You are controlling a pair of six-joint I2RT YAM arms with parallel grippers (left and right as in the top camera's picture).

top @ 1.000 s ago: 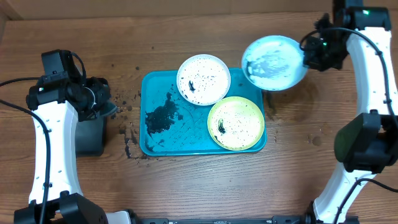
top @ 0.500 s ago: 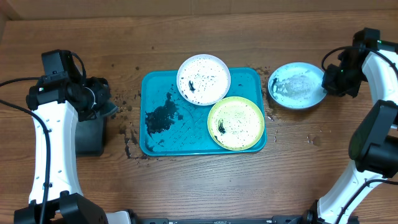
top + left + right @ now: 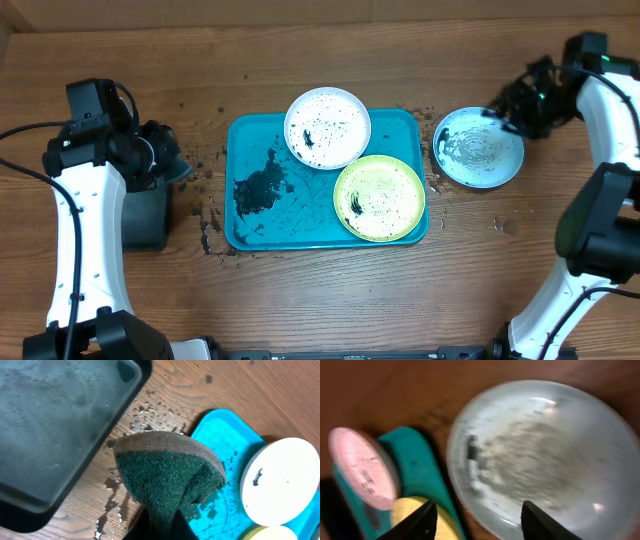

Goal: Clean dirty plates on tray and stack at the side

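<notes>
On the wooden table [image 3: 350, 300], the teal-blue rectangular plastic tray [image 3: 300, 228] carries the lime-green-rimmed round plate [image 3: 379, 198] at its near right corner, a heap of dark dirt [image 3: 258, 190] on its left half, and the white-rimmed round plate [image 3: 327, 127] at its far rim. Left of it, the left gripper [image 3: 159, 527] is closed on a dark green sponge [image 3: 170, 475]. The light teal round plate [image 3: 479, 147] lies on the table just right of the tray; over its far right edge the right gripper [image 3: 479, 522] stands with its fingers apart.
</notes>
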